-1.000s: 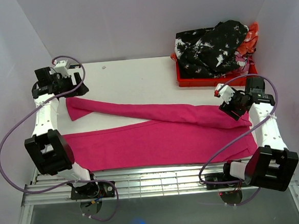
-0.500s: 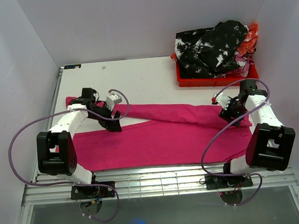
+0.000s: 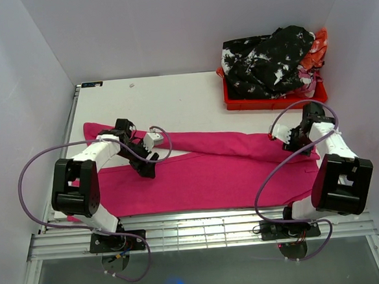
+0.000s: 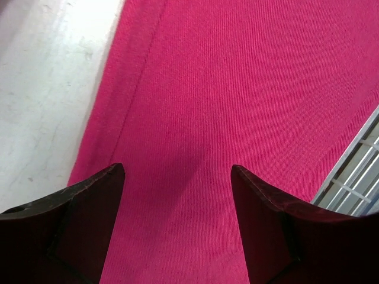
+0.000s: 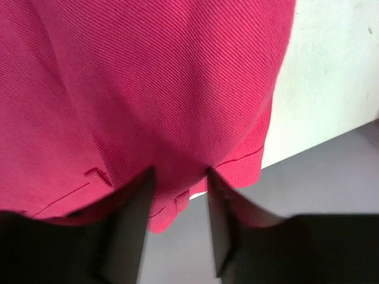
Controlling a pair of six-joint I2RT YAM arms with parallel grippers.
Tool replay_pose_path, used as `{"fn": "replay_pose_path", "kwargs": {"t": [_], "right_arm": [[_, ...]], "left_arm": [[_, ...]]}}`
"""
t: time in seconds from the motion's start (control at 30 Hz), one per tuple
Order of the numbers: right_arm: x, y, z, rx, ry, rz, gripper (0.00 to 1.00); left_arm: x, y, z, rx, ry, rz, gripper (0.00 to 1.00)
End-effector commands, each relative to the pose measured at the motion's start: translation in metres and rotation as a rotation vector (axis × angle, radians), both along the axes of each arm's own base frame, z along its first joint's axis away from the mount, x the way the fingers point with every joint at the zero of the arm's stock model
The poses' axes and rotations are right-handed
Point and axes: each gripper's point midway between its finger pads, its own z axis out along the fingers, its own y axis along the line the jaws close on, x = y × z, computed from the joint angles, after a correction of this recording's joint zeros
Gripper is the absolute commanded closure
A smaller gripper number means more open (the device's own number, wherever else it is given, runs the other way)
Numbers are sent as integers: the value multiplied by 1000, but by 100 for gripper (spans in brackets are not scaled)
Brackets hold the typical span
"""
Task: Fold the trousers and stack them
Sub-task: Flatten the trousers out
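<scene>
hovering wide-jawed and empty: left gripper (image 4: 177, 170), over one leg of the trousers (image 3: 211, 179). right gripper (image 5: 177, 174): jaws narrow, pinching the waist edge. trousers spread flat across white table (image 3: 180, 97), legs pointing left. red crate (image 3: 271, 102) at far right corner.

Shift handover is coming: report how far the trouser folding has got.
Done: nothing folded; the trousers lie flat on the table, legs splayed apart. In hand: the left gripper hangs open over the near leg, and the right gripper straddles the waist edge, grip unclear. Left: every fold, then stacking.
</scene>
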Motion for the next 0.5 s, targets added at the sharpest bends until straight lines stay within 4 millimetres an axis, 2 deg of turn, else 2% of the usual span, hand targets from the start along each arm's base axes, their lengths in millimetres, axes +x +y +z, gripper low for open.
{"fn": "replay_pose_path", "kwargs": {"t": [0.0, 0.03, 0.07, 0.1, 0.17, 0.2, 0.23, 0.3, 0.33, 0.4, 0.43, 0.47], "right_arm": [[18, -16, 3, -90, -59, 27, 60], [25, -16, 6, -84, -80, 18, 74], [33, -16, 10, -80, -104, 13, 83], [50, -20, 25, -88, -161, 1, 91], [69, -22, 31, -60, -196, -48, 92], [89, -26, 51, -61, -252, -70, 92], [100, -26, 46, -38, -247, -92, 92], [122, -25, 54, 21, -284, -161, 92], [143, -28, 61, 37, -313, -183, 92], [163, -31, 64, 65, -348, -254, 92], [171, -34, 50, 64, -318, -284, 92], [185, -36, 60, 69, -349, -299, 92]], "left_arm": [[-2, 1, -8, 34, -41, -64, 17], [-4, 1, -10, 49, -46, -82, 20], [-8, 3, -14, 57, -37, -91, 21], [-10, 3, -16, 62, -36, -103, 22], [-17, 6, -25, 85, -30, -134, 27], [-18, 7, -29, 95, -32, -144, 29], [-19, 8, -31, 104, -32, -149, 31], [-23, 12, -40, 126, -6, -155, 37], [-22, 12, -42, 127, 1, -154, 38], [-23, 11, -45, 125, 16, -157, 39], [-23, 11, -45, 124, 17, -161, 40], [-23, 11, -46, 124, 16, -164, 40]]}}
